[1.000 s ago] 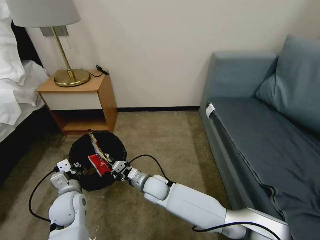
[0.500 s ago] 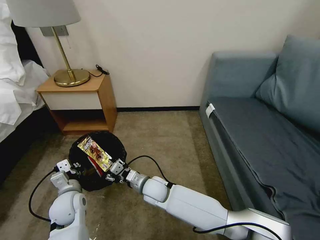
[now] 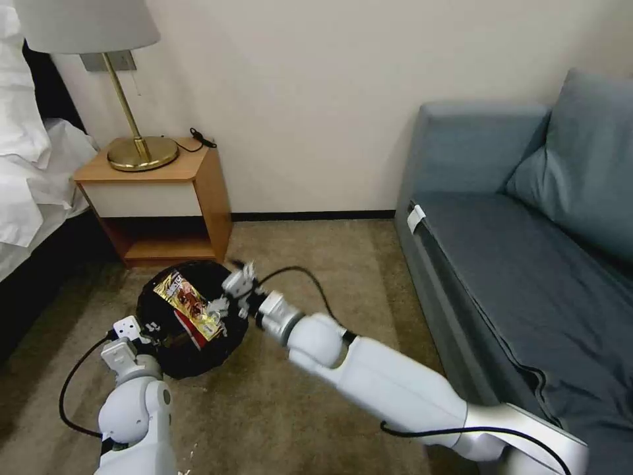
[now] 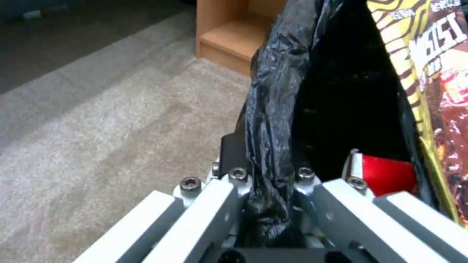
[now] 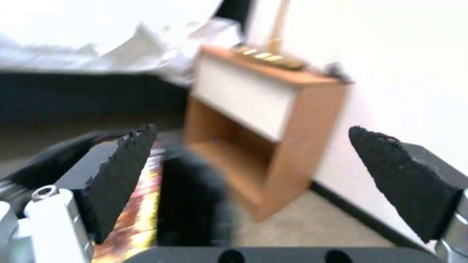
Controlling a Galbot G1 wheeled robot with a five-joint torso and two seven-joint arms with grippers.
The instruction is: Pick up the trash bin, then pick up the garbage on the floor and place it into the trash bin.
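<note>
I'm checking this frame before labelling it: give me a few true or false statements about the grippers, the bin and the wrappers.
1. The left gripper is clamped on the black liner at the rim of the trash bin. True.
2. The right gripper holds the gold-and-dark wrapper. False: its jaws are wide apart with nothing between them, and the wrapper leans inside the bin.
3. A red-and-white packet sits inside the bin. True.
4. The bin stands on the nightstand. False: it is in front of the nightstand, over the carpet.
5. A brass lamp stands on the sofa. False: it stands on the nightstand.
</note>
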